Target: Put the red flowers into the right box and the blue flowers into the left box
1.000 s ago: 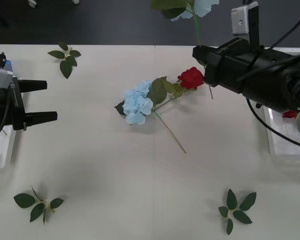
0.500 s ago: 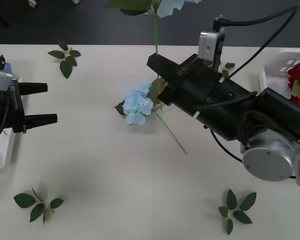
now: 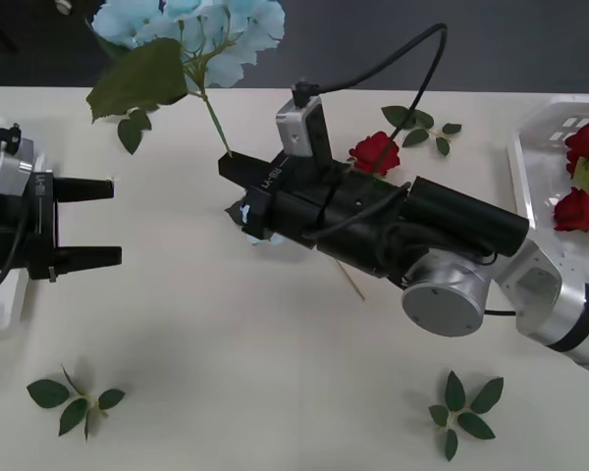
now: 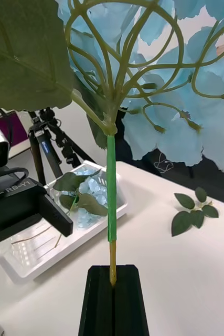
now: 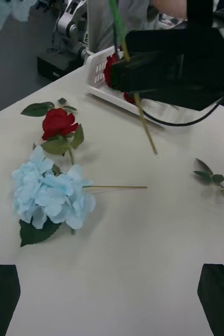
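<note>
At far left of the front view, the left gripper [image 3: 96, 224] hovers beside the left box [image 3: 2, 294], its 2 black fingers spread wide and holding nothing. In the right wrist view that box [image 4: 35, 252] already contains pale blue blooms and stems. A green leaf sprig [image 3: 74, 400] lies at lower left of the table [image 3: 226, 373], and another sprig [image 3: 130, 110] lies at upper left.

At upper centre, a blue hydrangea [image 3: 201, 29] with 1 large dark leaf is held high above the table. The right gripper [image 3: 238, 173], reaching in from the right across the middle of the frame, has its black fingers closed on the flower's thin stem, as the right wrist view confirms, the stem's lower end [image 4: 112, 262] sticking out below them.

Beneath that arm, a second blue hydrangea [image 5: 51, 194] lies flat on the table, with a red rose [image 5: 59, 123] lying close beside it, its stem crossing the hydrangea's.

A third leaf sprig [image 3: 463, 412] lies at lower right. At far right, the right box [image 3: 530, 167] holds 2 red roses [image 3: 577, 208].
</note>
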`<control>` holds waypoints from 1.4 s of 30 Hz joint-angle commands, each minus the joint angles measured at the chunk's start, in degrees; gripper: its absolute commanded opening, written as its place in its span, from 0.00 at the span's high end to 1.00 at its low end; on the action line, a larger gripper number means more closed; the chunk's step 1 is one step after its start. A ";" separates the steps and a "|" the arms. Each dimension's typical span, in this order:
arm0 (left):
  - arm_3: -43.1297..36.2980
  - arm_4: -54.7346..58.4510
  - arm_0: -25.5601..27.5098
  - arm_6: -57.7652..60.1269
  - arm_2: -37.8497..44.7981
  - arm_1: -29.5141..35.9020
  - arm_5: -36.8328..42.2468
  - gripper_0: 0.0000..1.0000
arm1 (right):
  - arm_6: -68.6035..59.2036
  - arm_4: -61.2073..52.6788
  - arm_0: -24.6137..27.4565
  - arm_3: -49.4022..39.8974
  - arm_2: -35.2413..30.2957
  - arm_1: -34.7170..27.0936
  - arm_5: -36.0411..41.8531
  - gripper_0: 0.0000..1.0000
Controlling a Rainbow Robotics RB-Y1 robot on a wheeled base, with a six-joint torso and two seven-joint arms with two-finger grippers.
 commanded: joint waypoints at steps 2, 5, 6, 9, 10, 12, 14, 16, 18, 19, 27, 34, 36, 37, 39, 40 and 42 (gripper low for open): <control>3.26 3.78 -0.58 0.33 0.11 -2.49 3.77 0.00 | 1.81 0.65 -3.40 2.39 0.63 4.03 -0.64 1.00; 7.39 4.83 -1.64 -0.60 -0.15 -3.02 4.83 0.00 | 1.99 0.83 -4.46 4.15 1.42 5.61 -0.72 1.00; 8.35 5.18 -1.73 -0.60 -0.33 -3.02 4.83 0.00 | 1.99 0.83 -4.72 4.50 1.50 5.96 -0.72 1.00; 13.19 6.33 -2.96 -0.60 -1.12 -3.28 4.92 0.00 | 2.34 1.09 -5.51 5.56 2.03 7.01 -0.81 1.00; 13.80 6.41 -3.13 -0.60 -1.30 -3.37 4.92 0.00 | 2.34 1.18 -5.42 5.64 2.12 7.10 -0.90 1.00; 16.09 6.59 -3.92 -0.60 -2.00 -3.81 5.01 0.00 | 2.52 1.27 -5.42 5.56 2.30 7.19 -1.08 1.00; 17.85 6.85 -4.45 -0.60 -3.14 -3.98 5.09 0.00 | 2.61 1.36 -5.42 5.56 2.74 7.10 -1.78 1.00; 19.52 6.94 -4.89 -0.60 -3.85 -4.25 5.09 0.00 | 2.69 1.36 -5.42 5.56 3.17 7.10 -2.31 1.00; 20.83 7.03 -5.33 -0.60 -4.29 -4.77 5.09 0.00 | 2.69 1.36 -5.42 5.56 3.53 6.93 -2.83 1.00; 21.63 6.94 -5.42 -0.60 -4.46 -5.21 5.09 0.00 | 2.78 1.36 -5.51 5.56 3.70 6.84 -3.27 1.00; 22.50 6.77 -5.50 -0.60 -5.16 -9.08 4.92 0.00 | 2.52 1.27 -5.78 4.59 5.20 6.40 -5.56 1.00; 22.42 6.33 -6.12 -0.60 -5.69 -11.28 4.48 0.00 | 2.08 0.74 -5.86 2.57 5.55 6.66 -5.56 1.00; 22.42 5.97 -6.56 -0.60 -6.31 -11.36 4.65 0.00 | 1.99 0.74 -5.86 2.30 5.64 6.75 -5.56 1.00; 22.42 5.80 -6.82 -0.60 -6.66 -11.28 4.74 0.00 | 1.99 0.74 -5.86 2.22 5.72 6.84 -5.56 1.00; 22.42 5.80 -6.91 -0.60 -6.83 -11.28 4.92 0.00 | 1.99 0.83 -5.86 2.30 5.99 7.10 -5.56 1.00; 22.42 5.80 -7.00 -0.60 -6.83 -11.28 5.09 0.00 | 1.99 0.83 -5.78 2.30 6.07 7.28 -5.56 1.00; 22.42 5.89 -7.26 -0.60 -6.92 -11.28 5.36 0.00 | 1.99 0.83 -5.78 2.30 6.34 7.37 -5.56 1.00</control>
